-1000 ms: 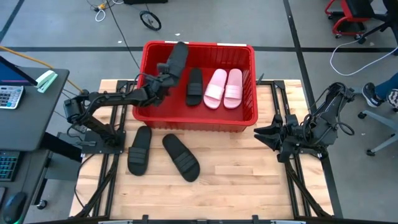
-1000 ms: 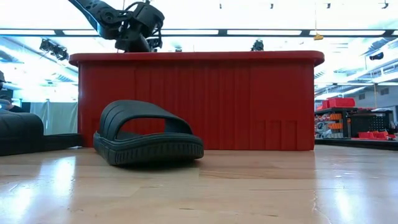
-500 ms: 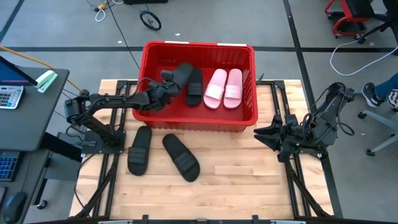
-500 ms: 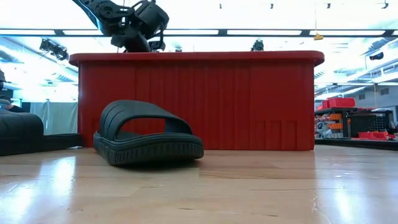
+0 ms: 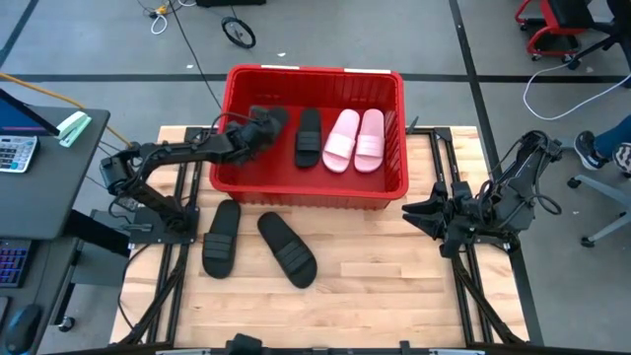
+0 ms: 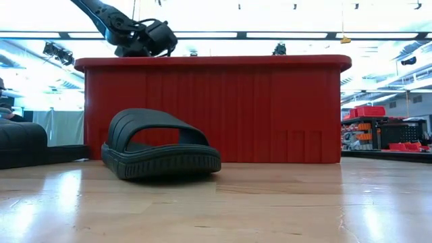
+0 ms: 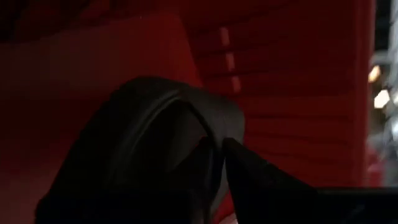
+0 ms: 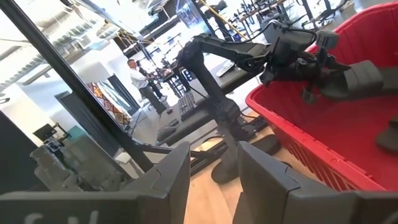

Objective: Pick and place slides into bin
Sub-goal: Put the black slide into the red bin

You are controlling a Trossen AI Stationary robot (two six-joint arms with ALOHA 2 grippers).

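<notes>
Two black slides (image 5: 221, 237) (image 5: 287, 248) lie on the wooden table (image 5: 375, 286) in front of the red bin (image 5: 315, 187). Inside it: one black slide (image 5: 309, 137), a pink pair (image 5: 356, 140). Left gripper (image 5: 264, 126) reaches over the bin's left wall, fingers narrow on another black slide (image 7: 149, 149). Right gripper (image 5: 419, 217) parked beside the bin, jaws apart, empty.

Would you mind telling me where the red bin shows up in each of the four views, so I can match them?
High view: the bin sits top centre, at the table's far edge.
Low view: its ribbed wall fills the middle.
Left wrist view: its red inside wall fills the background.
Right wrist view: its rim runs along the right.
Shared landmark: the left gripper over the bin.
</notes>
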